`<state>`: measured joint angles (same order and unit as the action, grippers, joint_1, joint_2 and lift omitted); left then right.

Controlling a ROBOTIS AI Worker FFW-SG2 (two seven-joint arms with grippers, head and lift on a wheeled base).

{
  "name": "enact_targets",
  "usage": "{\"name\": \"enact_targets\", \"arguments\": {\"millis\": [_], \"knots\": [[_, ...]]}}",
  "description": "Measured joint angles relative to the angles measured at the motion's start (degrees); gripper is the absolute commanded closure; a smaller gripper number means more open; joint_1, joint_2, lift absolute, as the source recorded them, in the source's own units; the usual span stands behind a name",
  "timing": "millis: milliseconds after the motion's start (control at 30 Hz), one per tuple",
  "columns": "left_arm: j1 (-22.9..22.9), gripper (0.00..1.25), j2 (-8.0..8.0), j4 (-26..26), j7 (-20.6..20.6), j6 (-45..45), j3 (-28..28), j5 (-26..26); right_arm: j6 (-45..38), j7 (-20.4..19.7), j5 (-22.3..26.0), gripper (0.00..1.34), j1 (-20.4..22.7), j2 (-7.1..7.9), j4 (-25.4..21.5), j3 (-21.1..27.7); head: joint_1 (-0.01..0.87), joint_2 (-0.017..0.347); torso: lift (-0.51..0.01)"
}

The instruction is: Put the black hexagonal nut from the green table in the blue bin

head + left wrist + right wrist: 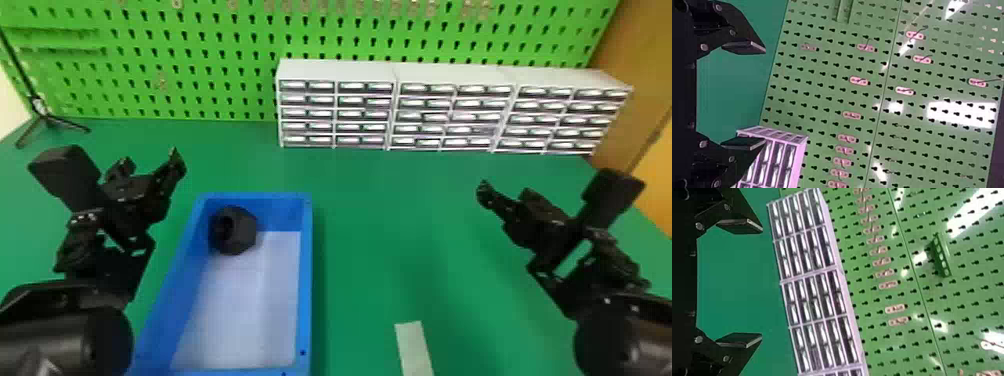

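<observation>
Left pincer, black with two flat fingers [764,96], is spread wide and empty, and the matching black right pincer [761,283] is too. From where I'm standing the chunky black hexagonal nut [240,232] is already in the blue plastic bin [305,280], just right of the left pincer. So imo don't regrab, just steer that pincer clear of the rim. Can't see the nut's underside, and the bin's near end is cut off.

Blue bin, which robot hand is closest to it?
The left hand. It's just off the blue bin's left side, while the right hand is much farther away, on the other side.
</observation>
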<state>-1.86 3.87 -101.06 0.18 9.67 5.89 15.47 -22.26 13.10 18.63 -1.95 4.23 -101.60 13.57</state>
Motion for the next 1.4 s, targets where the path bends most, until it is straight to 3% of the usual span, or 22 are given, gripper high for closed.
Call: {"name": "enact_targets", "arguments": {"millis": [200,567,1400], "knots": [[0.24,0.43,0.0,-0.65,0.0,-0.07,-0.28,0.56,1.08,0.0,-0.14,0.32,0.7,-1.13,-0.01,2.82,0.692,0.008,-0.097],[0.03,0.43,0.01,-1.15,0.0,-0.17,-0.52,0.61,1.74,0.0,0.7,0.32,1.22,-1.34,0.08,4.79,0.692,0.008,-0.097],[-1.03,0.43,0.11,-0.99,0.0,-0.1,-0.15,0.19,1.97,0.0,1.62,0.32,-0.04,-0.15,0.35,4.91,0.692,0.008,-0.097]]}}
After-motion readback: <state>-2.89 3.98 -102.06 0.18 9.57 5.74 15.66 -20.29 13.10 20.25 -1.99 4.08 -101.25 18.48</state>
